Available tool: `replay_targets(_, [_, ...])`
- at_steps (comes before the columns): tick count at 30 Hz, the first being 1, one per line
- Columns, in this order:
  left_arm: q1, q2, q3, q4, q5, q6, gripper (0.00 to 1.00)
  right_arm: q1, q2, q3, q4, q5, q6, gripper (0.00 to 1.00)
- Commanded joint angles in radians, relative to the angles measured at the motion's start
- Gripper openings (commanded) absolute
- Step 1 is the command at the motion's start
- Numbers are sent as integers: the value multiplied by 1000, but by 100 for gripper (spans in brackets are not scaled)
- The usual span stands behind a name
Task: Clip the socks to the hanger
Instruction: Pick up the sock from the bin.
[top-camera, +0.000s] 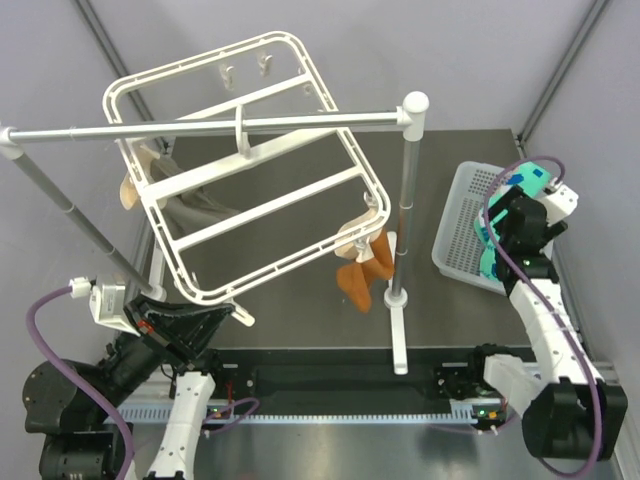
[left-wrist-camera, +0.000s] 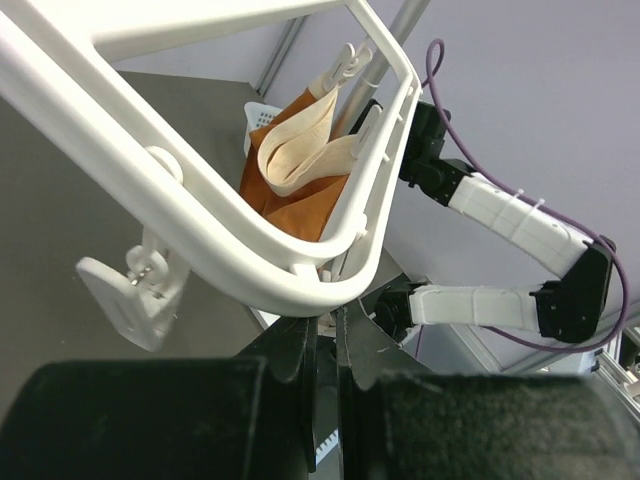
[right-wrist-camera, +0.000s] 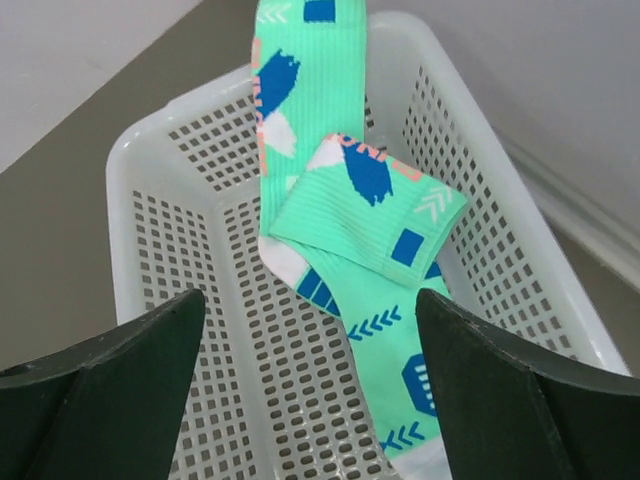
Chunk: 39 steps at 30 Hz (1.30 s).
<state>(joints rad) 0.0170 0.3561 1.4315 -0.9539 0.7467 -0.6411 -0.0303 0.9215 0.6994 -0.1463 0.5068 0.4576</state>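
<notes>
Left gripper (left-wrist-camera: 322, 325): black fingers pressed together, tips at near corner rim of large white plastic rectangular hanger (left-wrist-camera: 200, 215); whether rim is pinched, unclear. Hanger steeply tilted, hooked over grey metal rail (top-camera: 200, 128). Small white clip (left-wrist-camera: 135, 295) dangles empty near that corner. Orange sock (left-wrist-camera: 290, 200) with beige cuff (left-wrist-camera: 300, 150) clipped at hanger's right edge. Farther right: right gripper (right-wrist-camera: 310, 300) spread wide, holding nothing, above white perforated basket (right-wrist-camera: 150, 200). Teal-green socks with blue and white patches (right-wrist-camera: 350, 200) lie overlapped inside basket, well apart from hanger.
</notes>
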Motion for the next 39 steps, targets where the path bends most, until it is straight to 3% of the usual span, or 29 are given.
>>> replay_targets(1, [0, 23, 3, 10, -13, 0, 0, -83, 91, 48, 102, -159, 157, 86])
replay_targets(5, [0, 23, 10, 7, -13, -2, 0, -100, 206, 91, 60, -97, 369, 86])
replay_targets(11, [-2, 29, 29, 1, -4, -3, 0, -152, 290, 26, 201, -90, 542, 85])
replay_targets(23, [0, 27, 24, -6, -12, 3, 0, -191, 533, 110, 208, -100, 664, 80])
replay_targets(28, [0, 27, 24, -6, -12, 0, 0, -194, 608, 150, 211, -91, 638, 62])
replay_targets(33, [-2, 26, 23, -6, -17, 3, 0, -195, 645, 155, 231, -74, 592, 53])
replay_targets(39, [0, 27, 26, -8, -12, 4, 0, -203, 663, 135, 284, -71, 537, 35])
